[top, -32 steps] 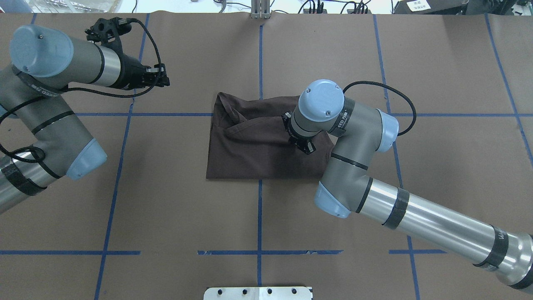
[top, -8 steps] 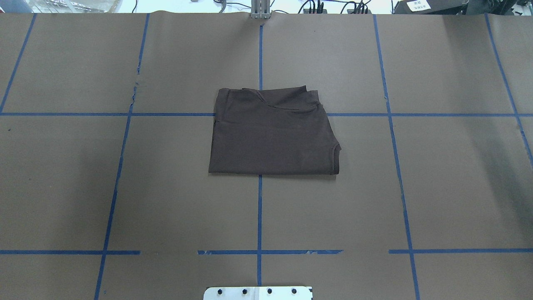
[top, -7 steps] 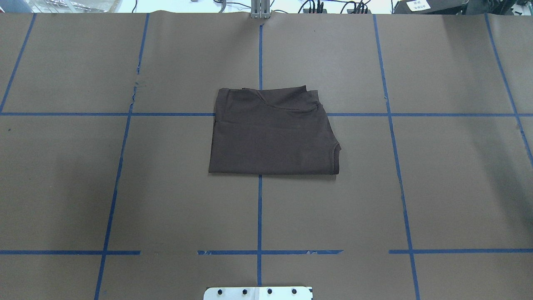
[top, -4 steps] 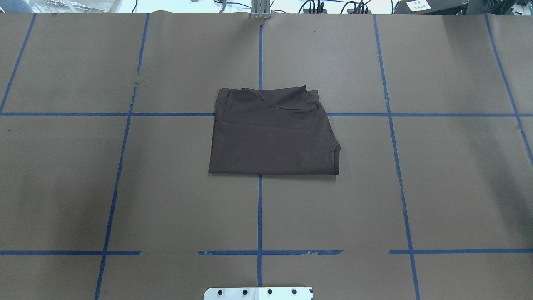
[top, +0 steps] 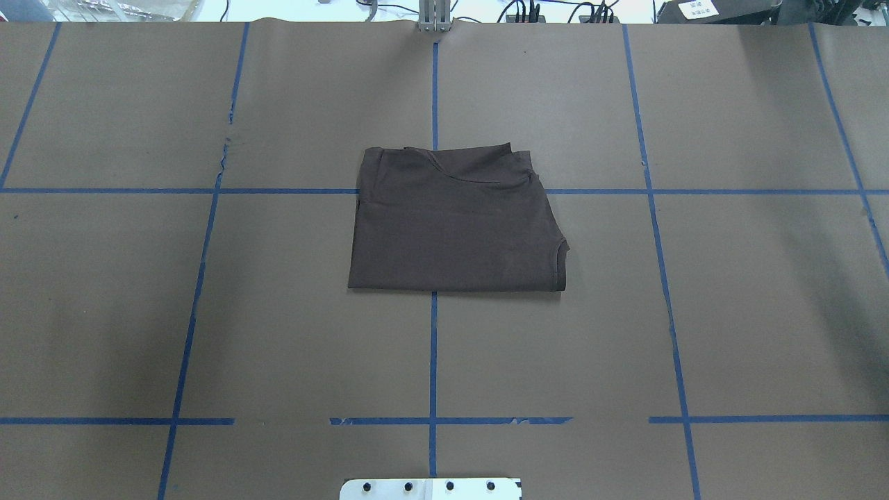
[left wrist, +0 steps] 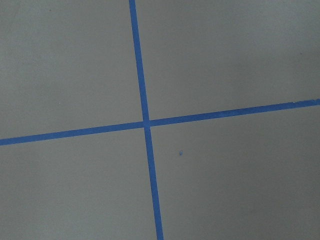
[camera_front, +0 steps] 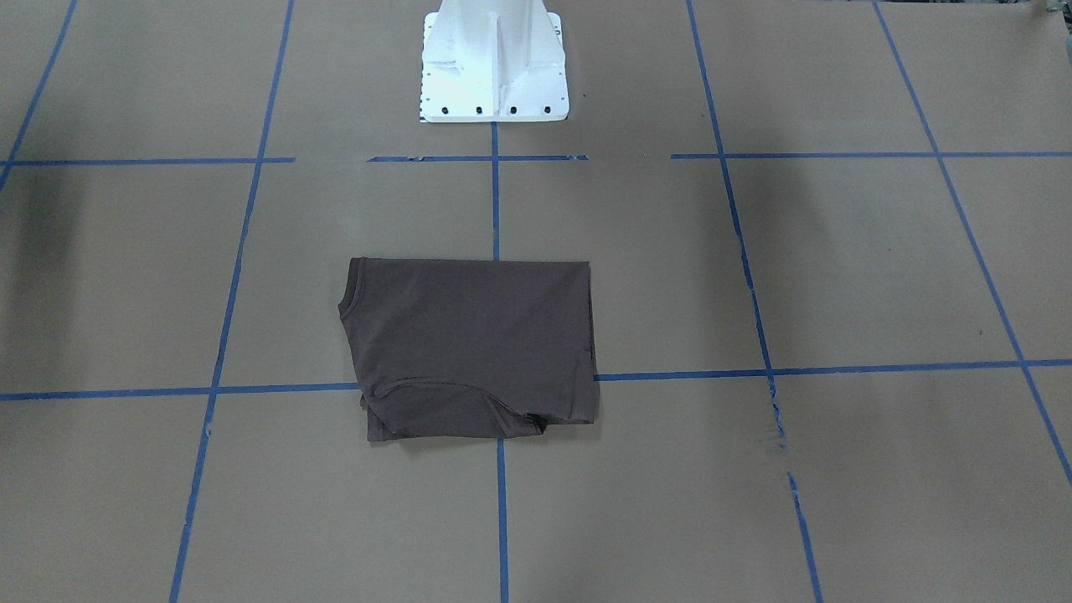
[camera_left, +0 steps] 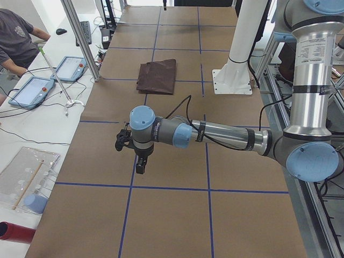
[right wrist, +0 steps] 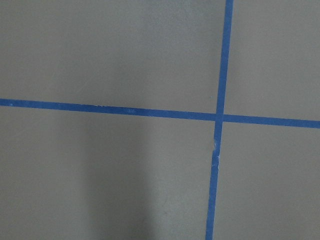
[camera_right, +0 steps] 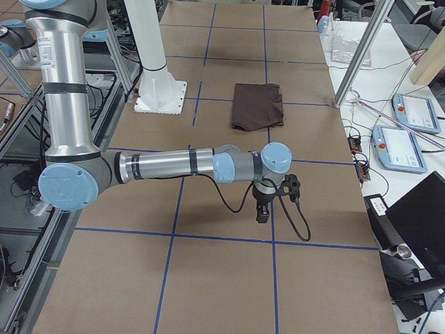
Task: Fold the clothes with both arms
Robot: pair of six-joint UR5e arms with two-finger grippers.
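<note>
The dark grey-brown T-shirt point(top: 455, 222) lies folded in a flat rectangle at the middle of the table, also in the front-facing view point(camera_front: 473, 347) and small in both side views point(camera_left: 157, 76) point(camera_right: 257, 106). Nothing touches it. My left gripper point(camera_left: 140, 166) hangs pointing down over bare table far to the left of the shirt. My right gripper point(camera_right: 262, 212) hangs likewise far to the right. Both show only in the side views, so I cannot tell whether they are open or shut. The wrist views show only brown paper and blue tape.
The white pedestal base point(camera_front: 492, 63) stands at the robot's edge of the table. Blue tape lines point(top: 433, 361) grid the brown paper. A seated operator point(camera_left: 16, 37), tablets point(camera_left: 32, 90) and metal poles point(camera_left: 80, 37) stand along the far edge.
Since 4.4 s ago both arms have left the overhead view and the right gripper has left the shirt, which now lies smoother. Over the last second nothing has moved.
</note>
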